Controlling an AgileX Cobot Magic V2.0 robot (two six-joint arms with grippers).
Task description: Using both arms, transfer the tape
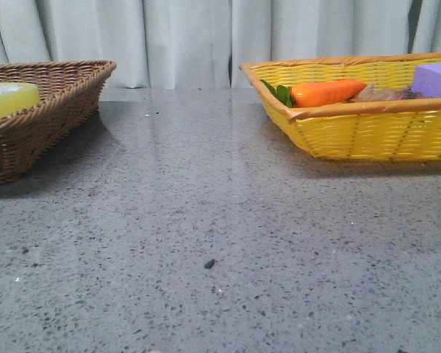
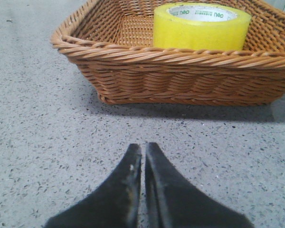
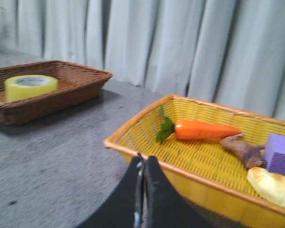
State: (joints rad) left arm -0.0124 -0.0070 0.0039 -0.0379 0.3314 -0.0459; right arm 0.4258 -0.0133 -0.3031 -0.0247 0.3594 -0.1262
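The yellow tape roll (image 2: 202,26) lies flat in the brown wicker basket (image 2: 147,80), its white core with green lettering facing up. It also shows at the far left of the front view (image 1: 7,99) and in the right wrist view (image 3: 31,86). My left gripper (image 2: 143,146) is shut and empty, low over the grey table, a short way in front of the brown basket. My right gripper (image 3: 143,159) is shut and empty, at the near rim of the yellow basket (image 3: 180,171). Neither arm shows in the front view.
The yellow basket (image 1: 353,132) at the right holds an orange carrot (image 1: 327,92), a purple block (image 1: 435,78), a brown piece (image 3: 242,149) and a pale yellow item (image 3: 273,185). The brown basket (image 1: 51,110) stands at the left. A grey speckled table (image 1: 206,220) lies between, curtain behind.
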